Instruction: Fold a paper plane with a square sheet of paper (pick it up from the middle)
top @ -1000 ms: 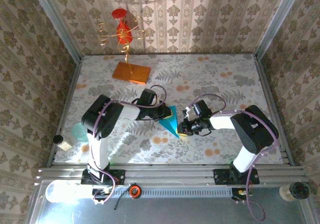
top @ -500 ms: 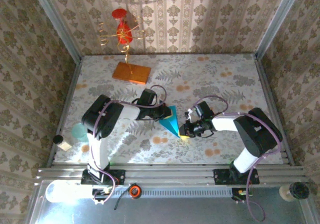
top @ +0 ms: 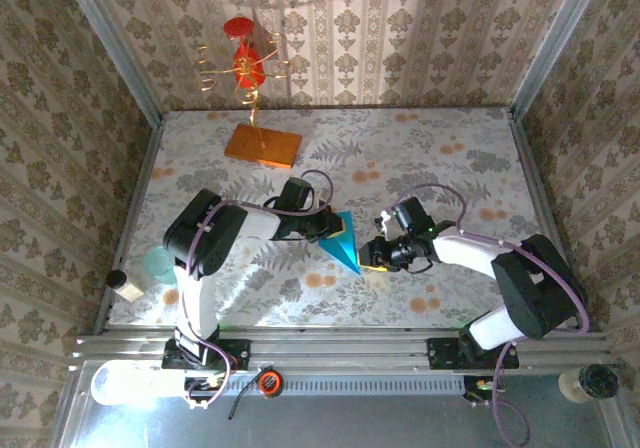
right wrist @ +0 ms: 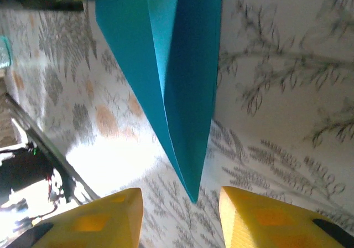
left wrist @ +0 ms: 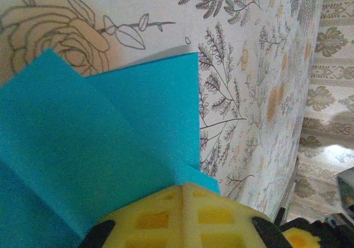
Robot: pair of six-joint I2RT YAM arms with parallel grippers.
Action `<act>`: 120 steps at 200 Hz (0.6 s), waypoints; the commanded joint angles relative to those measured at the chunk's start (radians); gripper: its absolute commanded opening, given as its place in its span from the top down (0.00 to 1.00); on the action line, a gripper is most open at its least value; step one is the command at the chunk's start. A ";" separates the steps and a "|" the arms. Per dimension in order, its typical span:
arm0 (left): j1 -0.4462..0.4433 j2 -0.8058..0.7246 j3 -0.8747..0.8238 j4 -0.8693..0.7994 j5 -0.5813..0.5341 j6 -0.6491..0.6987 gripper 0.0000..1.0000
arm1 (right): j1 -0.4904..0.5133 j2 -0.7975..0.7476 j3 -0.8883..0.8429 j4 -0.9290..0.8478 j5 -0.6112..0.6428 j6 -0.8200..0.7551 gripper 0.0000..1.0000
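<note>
**Table** (top: 450, 168): floral cloth, seen from above.

**Left arm** (top: 215, 233) and **right arm** (top: 500, 258): both reach inward and meet near the table's middle.

**Orange slab** (top: 262, 145): far left, carrying a red and gold wire ornament (top: 246, 63).

**Paper plane** (top: 342, 245): a narrow blue dart between the two grippers, its point toward the near edge.

**Left gripper** (top: 325, 226): fingers pressed together on the plane's wide end.

**Right gripper** (right wrist: 180, 220): fingers parted and holding nothing, with the plane's point just ahead of the gap.

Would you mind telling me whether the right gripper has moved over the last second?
Yes, slightly: the right gripper has backed rightward from the paper plane, toward the right edge of the table.
</note>
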 commanded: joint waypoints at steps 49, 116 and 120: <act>-0.004 0.034 -0.005 -0.056 -0.024 0.014 0.92 | 0.026 0.154 0.145 -0.016 0.055 -0.028 0.60; -0.005 0.035 -0.003 -0.057 -0.023 0.012 0.92 | 0.040 0.220 0.182 -0.015 0.066 -0.042 0.70; -0.005 0.035 -0.003 -0.057 -0.023 0.012 0.92 | 0.040 0.219 0.182 -0.016 0.066 -0.042 0.70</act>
